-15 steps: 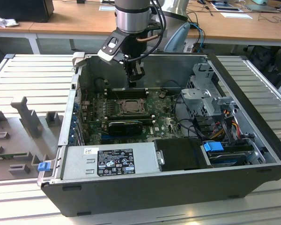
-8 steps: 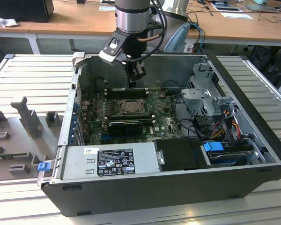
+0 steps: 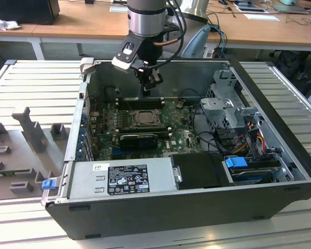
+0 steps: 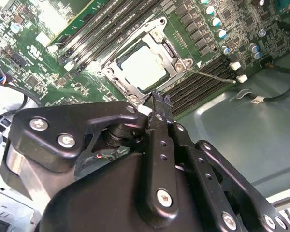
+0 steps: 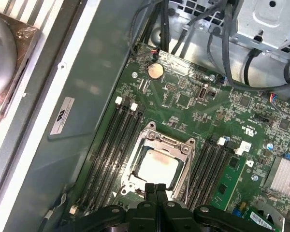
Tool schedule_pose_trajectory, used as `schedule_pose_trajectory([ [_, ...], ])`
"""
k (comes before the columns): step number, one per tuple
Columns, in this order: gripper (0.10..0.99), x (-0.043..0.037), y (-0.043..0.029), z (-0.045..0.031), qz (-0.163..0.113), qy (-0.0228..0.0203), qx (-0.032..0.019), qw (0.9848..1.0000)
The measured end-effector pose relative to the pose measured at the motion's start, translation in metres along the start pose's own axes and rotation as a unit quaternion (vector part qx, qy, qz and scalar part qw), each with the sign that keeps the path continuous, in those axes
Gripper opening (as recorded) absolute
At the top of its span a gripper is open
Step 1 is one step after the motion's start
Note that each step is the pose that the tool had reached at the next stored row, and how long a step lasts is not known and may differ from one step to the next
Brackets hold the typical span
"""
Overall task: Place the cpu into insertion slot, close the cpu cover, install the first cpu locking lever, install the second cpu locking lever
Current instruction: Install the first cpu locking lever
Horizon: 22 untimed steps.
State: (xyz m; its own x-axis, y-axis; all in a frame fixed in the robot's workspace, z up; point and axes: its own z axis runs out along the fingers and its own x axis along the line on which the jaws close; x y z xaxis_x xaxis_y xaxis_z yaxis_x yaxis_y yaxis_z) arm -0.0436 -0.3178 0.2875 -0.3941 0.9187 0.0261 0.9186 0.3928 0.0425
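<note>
Black two-finger gripper (image 5: 155,189): fingers pressed together, nothing between them. Just beyond its tips, the pale silver-grey square cpu (image 5: 157,166) sits in the dark-framed square insertion slot (image 5: 134,166). The thin dark-silver metal cpu cover (image 5: 170,143) lies flat around it on the green circuit board (image 5: 183,101).

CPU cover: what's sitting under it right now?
In the first wrist view, the window of the cpu cover shows the pale top of the cpu. The insertion slot's pin field beneath is hidden by the chip.
</note>
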Motion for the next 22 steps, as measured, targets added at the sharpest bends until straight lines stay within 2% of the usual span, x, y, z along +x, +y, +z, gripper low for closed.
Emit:
schedule_pose_trajectory([
  [7, 0.106, 0.0, 0.0, 0.0, -0.028, 0.0012, 0.0008, 0.9996],
  [13, 0.106, 0.0, 0.0, 0.0, -0.055, 0.0023, 0.0014, 0.9985],
  [16, 0.106, 0.0, 0.0, 0.0, -0.073, 0.0031, 0.002, 0.9973],
  [20, 0.106, 0.0, 0.0, 0.0, -0.1, 0.0042, 0.0027, 0.9949],
  [22, 0.106, 0.0, 0.0, 0.0, -0.119, 0.0049, 0.0032, 0.9929],
])
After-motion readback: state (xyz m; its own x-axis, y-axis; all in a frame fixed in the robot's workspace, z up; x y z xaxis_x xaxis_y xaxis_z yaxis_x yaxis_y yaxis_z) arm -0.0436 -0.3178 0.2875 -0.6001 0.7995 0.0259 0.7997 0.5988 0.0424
